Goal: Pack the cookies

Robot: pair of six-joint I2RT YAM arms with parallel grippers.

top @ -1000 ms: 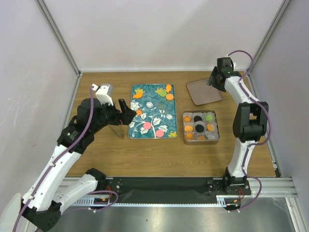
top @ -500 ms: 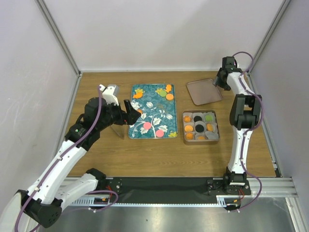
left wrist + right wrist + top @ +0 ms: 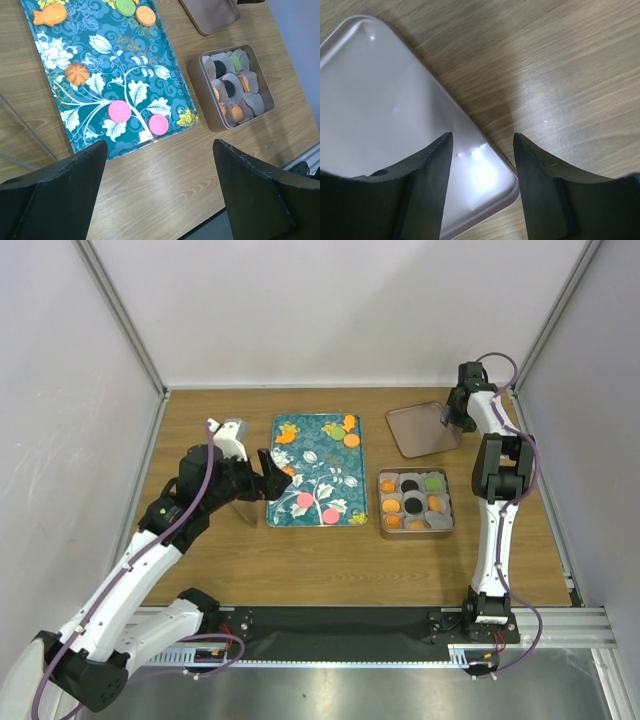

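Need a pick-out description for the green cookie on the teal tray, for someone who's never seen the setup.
Find the teal flowered tray at the centre of the top view and go to its far right corner. Of the discs clustered there, the green cookie is the only green one, lying beside orange cookies.

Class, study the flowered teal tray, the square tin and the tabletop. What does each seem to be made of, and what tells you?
Flowered teal tray: probably printed metal or plastic; glossy, with a raised rim. Square tin: likely metal; dull brownish sheen, thin walls. Tabletop: wood or wood-look laminate; matte, with visible grain lines.
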